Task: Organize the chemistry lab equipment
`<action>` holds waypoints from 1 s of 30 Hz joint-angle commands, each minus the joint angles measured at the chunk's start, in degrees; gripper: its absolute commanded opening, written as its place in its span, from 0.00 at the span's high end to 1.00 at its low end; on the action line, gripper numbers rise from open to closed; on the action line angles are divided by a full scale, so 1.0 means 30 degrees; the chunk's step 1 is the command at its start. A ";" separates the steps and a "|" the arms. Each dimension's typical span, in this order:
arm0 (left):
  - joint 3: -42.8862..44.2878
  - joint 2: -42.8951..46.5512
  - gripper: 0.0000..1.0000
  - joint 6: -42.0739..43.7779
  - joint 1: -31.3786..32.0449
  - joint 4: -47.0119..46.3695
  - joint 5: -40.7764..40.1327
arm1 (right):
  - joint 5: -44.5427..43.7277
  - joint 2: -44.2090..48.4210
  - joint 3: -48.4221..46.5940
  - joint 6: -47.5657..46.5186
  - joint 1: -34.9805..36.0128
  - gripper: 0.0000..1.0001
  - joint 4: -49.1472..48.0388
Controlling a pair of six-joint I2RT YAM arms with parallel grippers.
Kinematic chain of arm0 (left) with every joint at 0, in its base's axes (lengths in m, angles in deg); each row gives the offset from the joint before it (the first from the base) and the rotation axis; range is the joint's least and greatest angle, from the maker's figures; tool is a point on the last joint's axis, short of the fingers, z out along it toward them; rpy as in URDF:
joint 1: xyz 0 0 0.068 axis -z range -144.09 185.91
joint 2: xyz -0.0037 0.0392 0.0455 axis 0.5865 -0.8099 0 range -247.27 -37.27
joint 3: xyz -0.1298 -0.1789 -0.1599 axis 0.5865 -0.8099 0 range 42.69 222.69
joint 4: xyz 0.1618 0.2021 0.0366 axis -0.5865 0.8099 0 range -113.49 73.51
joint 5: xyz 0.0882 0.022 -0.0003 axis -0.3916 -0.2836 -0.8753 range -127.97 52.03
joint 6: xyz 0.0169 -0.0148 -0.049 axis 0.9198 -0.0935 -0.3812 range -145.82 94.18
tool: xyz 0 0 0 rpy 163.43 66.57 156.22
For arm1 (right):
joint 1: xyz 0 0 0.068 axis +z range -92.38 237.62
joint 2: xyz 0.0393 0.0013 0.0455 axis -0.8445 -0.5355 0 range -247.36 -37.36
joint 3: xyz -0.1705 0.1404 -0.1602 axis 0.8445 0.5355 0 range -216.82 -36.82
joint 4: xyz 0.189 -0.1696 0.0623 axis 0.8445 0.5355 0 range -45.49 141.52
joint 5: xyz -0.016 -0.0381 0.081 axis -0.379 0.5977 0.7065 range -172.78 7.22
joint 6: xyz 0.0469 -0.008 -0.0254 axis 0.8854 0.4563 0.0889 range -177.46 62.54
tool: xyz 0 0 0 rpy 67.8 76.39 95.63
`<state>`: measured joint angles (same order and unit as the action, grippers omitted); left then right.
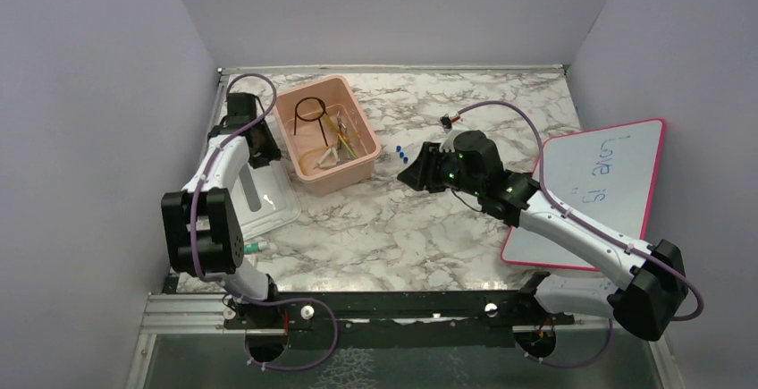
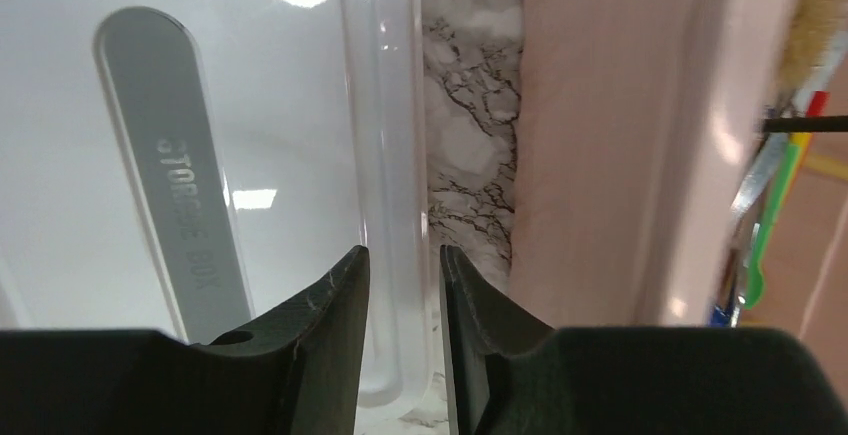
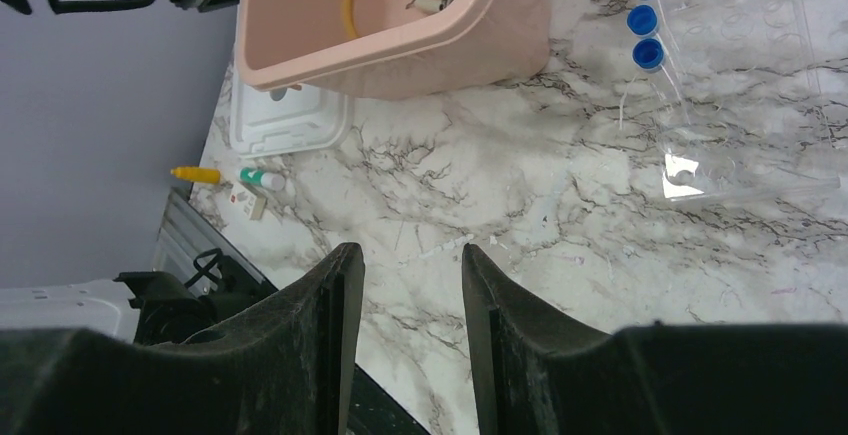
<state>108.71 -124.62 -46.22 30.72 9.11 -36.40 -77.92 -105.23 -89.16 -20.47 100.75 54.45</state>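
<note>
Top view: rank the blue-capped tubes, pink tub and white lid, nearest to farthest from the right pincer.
1. Blue-capped clear tubes, just beyond the right pincer.
2. Pink plastic tub, to its left.
3. White plastic lid, far left.

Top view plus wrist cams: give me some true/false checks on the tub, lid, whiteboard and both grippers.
1. The black wire ring lies inside the pink tub. True.
2. The white lid sits closed on the tub. False: it lies flat on the table beside the tub, on the left arm's side.
3. The right gripper holds one of the blue-capped tubes. False: it is open and empty over bare marble, and the tubes lie on the table beyond it.
4. The whiteboard lies on the right arm's side of the table. True.
5. The left gripper has one finger on each side of the lid's rim. True.
</note>
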 commanded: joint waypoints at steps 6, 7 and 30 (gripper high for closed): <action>0.0514 -0.3719 0.62 -0.0759 -0.0070 -0.0731 0.0311 | -0.0129 0.0737 0.0302 -0.0094 0.0124 0.55 -0.0557; 0.0569 -0.4065 0.62 -0.0758 -0.0084 -0.0664 0.0392 | -0.0167 0.0740 0.0328 -0.0137 0.0124 0.55 -0.0557; 0.0660 -0.5521 0.95 -0.0579 0.0017 -0.0472 0.0096 | -0.0603 0.0544 0.0142 -0.0626 0.0124 0.55 -0.0315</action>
<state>110.65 -141.10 -48.73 30.72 6.38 -35.16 -78.66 -103.42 -87.95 -21.15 100.78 53.75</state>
